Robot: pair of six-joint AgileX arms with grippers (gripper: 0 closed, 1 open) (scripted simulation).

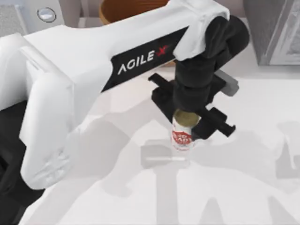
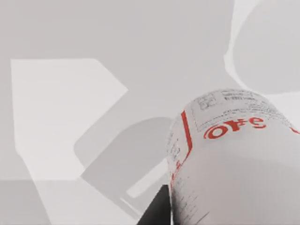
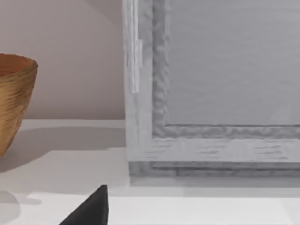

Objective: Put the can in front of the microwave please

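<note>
The can [image 1: 182,136], white with a red label and a dull gold top, hangs upright over the middle of the table, with its shadow on the surface beside it. My left gripper [image 1: 185,120] comes down from above and is shut on the can's upper part. In the left wrist view the can [image 2: 234,159] looms large and close, red lettering on its white side. The microwave [image 1: 28,11] sits at the far left corner, one round silver dial [image 1: 46,15] showing. My right gripper [image 3: 91,212] is parked off to the right, facing the darker grey box.
A brown woven basket [image 1: 129,10] stands at the back, partly under my left arm, and again as the basket [image 3: 14,98] in the right wrist view. A darker grey speckled box [image 1: 274,30] with a white-framed door [image 3: 154,108] occupies the back right. The white table [image 1: 243,187] stretches toward the front.
</note>
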